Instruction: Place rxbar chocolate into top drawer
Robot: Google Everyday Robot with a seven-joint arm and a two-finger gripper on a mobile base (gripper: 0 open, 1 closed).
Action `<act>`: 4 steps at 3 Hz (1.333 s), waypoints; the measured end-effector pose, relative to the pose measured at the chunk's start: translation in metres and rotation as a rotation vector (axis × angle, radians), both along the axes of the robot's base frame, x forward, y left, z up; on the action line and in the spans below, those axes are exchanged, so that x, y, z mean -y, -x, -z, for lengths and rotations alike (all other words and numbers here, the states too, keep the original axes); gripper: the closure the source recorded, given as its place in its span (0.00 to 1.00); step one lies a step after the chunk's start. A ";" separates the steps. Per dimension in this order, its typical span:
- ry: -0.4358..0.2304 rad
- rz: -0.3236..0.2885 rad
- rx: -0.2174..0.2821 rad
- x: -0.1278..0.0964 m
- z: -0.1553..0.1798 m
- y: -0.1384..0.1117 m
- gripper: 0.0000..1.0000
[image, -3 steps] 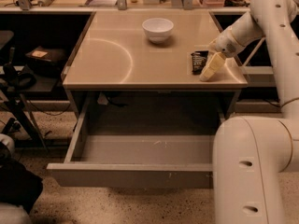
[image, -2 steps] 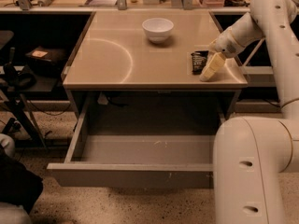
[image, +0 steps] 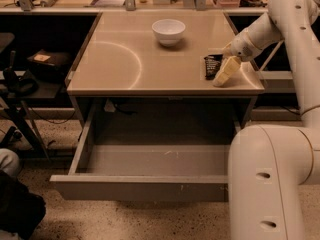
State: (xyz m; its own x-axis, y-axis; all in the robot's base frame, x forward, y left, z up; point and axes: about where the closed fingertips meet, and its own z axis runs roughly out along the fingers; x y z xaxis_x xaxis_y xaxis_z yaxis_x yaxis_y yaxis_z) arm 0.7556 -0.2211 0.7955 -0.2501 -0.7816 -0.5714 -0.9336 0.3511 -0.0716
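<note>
The rxbar chocolate (image: pixel 211 66), a small flat bar in a black wrapper, lies near the right front corner of the table top (image: pixel 125 59). My gripper (image: pixel 224 71) is low over the table, right beside the bar on its right side, with one pale finger (image: pixel 226 70) pointing toward the front edge. The top drawer (image: pixel 145 186) is pulled wide open below the table, and its grey inside shows nothing in it.
A white bowl (image: pixel 168 31) stands at the back middle of the table. My arm (image: pixel 292 14) reaches in from the right, and its large white body (image: pixel 267 184) covers the drawer's right end. A dark side shelf with objects (image: pixel 42 64) is to the left.
</note>
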 end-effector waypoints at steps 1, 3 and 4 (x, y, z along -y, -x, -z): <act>0.000 0.000 0.000 0.000 0.000 0.000 0.65; 0.000 0.000 0.000 0.000 -0.016 0.001 1.00; 0.000 0.001 0.001 -0.002 -0.018 0.004 1.00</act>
